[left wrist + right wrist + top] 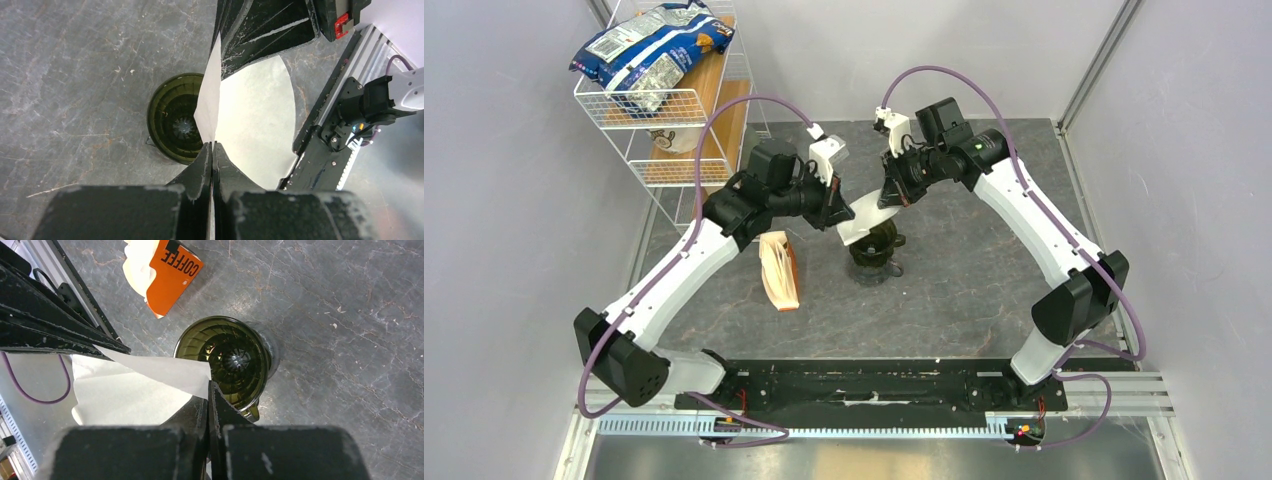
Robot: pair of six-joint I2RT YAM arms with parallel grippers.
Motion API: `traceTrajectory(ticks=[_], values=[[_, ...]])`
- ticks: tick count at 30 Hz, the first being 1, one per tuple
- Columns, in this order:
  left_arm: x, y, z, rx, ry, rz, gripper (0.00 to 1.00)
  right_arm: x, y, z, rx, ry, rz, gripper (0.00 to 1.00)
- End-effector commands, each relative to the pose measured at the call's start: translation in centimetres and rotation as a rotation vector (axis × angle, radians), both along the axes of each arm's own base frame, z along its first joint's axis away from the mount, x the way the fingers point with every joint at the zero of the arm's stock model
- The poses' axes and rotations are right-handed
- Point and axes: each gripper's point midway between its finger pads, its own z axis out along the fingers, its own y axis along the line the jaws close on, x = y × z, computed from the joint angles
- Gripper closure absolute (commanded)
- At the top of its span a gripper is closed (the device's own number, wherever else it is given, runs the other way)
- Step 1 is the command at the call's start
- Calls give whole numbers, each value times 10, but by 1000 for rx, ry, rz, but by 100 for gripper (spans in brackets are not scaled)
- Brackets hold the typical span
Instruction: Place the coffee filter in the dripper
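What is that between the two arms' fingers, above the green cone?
The white coffee filter, pinched by the left fingers and right fingers, hanging over the dripper. The top view shows it.

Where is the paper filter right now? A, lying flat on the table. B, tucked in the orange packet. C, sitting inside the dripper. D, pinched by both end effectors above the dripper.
D: the left end effector and the right end effector are each shut on the filter, holding it above the dripper, whose inside is bare.
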Motion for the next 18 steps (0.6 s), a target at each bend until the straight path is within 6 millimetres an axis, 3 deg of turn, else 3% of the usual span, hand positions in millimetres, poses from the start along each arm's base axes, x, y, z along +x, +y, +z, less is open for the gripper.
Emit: traceTrajectory(ticks=[1, 3, 5, 11, 13, 15, 16, 17, 18], values=[[1, 2, 24, -18, -132, -14, 86, -4, 1, 29, 60, -87, 20, 100], [1, 2, 26, -17, -124, -7, 65, -3, 1, 32, 65, -104, 28, 100], [3, 0, 28, -6, -122, 11, 54, -5, 3, 35, 68, -122, 51, 100], [16, -2, 23, 55, -117, 70, 50, -16, 9, 39, 59, -176, 143, 100], [17, -4, 19, 58, -95, 78, 57, -18, 10, 39, 49, -194, 164, 100], [16, -7, 18, 36, -56, 90, 89, -17, 10, 39, 43, -204, 160, 100], [16, -8, 19, 22, -44, 102, 98, -13, 9, 39, 34, -214, 138, 100], [17, -9, 21, 1, -31, 125, 98, -6, 7, 40, 27, -222, 101, 100], [20, -8, 24, -17, -30, 158, 98, -1, 5, 40, 20, -223, 57, 85]])
